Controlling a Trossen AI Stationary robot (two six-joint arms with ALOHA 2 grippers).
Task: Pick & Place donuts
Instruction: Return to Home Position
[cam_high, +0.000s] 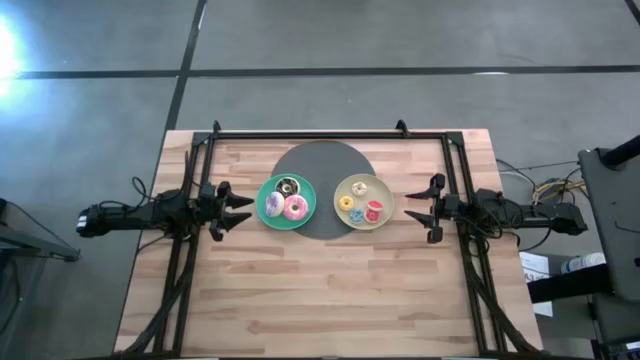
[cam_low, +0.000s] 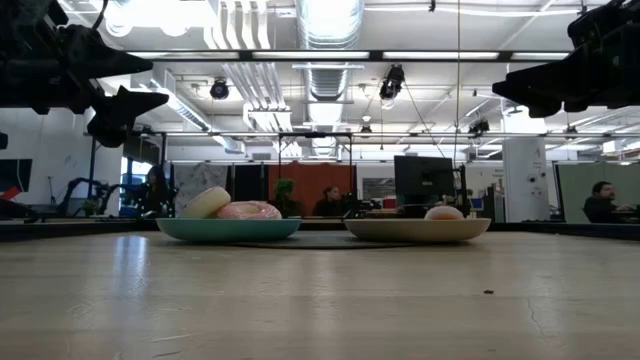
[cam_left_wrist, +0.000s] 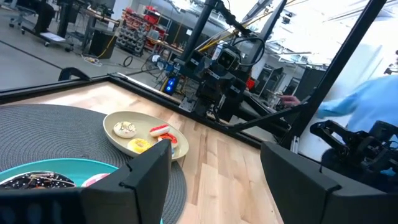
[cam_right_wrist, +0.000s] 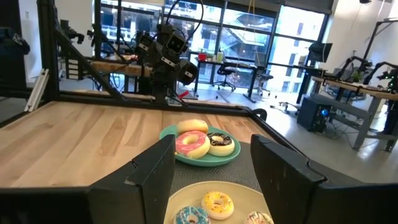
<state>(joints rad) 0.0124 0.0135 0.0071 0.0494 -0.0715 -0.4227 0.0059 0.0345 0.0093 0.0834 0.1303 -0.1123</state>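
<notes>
A teal plate (cam_high: 265, 190) on a dark round mat (cam_high: 322, 160) carries the three larger donuts: chocolate (cam_high: 288, 187), lilac sprinkled (cam_high: 273, 205) and pink (cam_high: 296, 208). Beside it, a beige plate (cam_high: 340, 190) holds the tiny ones: a pale-iced one (cam_high: 358, 187), orange-yellow (cam_high: 346, 203), blue (cam_high: 355, 215) and red (cam_high: 374, 210). My left gripper (cam_high: 240, 208) is open just left of the teal plate. My right gripper (cam_high: 422, 207) is open just right of the beige plate. In the low view both hang well above the tabletop. The pink donut (cam_right_wrist: 191, 144) lies ahead of my left gripper.
The wooden table (cam_high: 320, 290) has bare boards in front of the plates and toward the near edge. A black frame (cam_high: 320, 133) runs along the far edge and down both sides. People and desks show in the room beyond the table.
</notes>
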